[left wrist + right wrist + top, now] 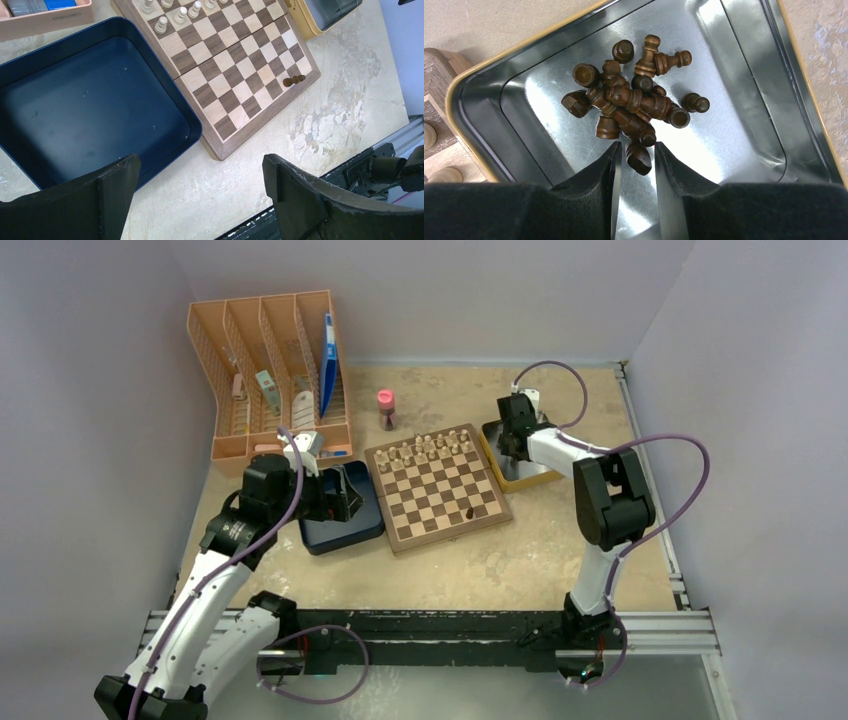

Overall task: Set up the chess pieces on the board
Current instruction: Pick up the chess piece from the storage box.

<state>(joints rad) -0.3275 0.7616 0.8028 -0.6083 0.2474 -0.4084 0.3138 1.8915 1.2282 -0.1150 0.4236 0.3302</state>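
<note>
- Black fingers (594, 190) of the right gripper (638, 150) fill the bottom of the right wrist view. They are narrowed to a slim gap on either side of one dark piece (640, 159). Whether the pads actually press on it I cannot tell.
- Just past that piece lies the heap of dark brown chess pieces (634, 102). They are glossy turned wood with round bases and knobbed heads. Most are tipped over and tangled together.
- Their container is a metal tin (744, 125), silvery inside with a yellow rim.
- At the left wrist, the left gripper (200, 167) has its jaws spread wide and holds nothing. It hovers above a dark blue box (75, 115).
- Touching the box's right side is the board (235, 75), with brown and tan checks in a brown wood frame.
- One lone dark figure (293, 80) lies on its side on a square by the board's near right corner.
- Pale cream figures (425, 448) stand along the two far rows.
- From above, the tin sits against the board's far right corner.
- Farthest back are a pink bottle (385, 408) and a peach file rack (270, 370).
</note>
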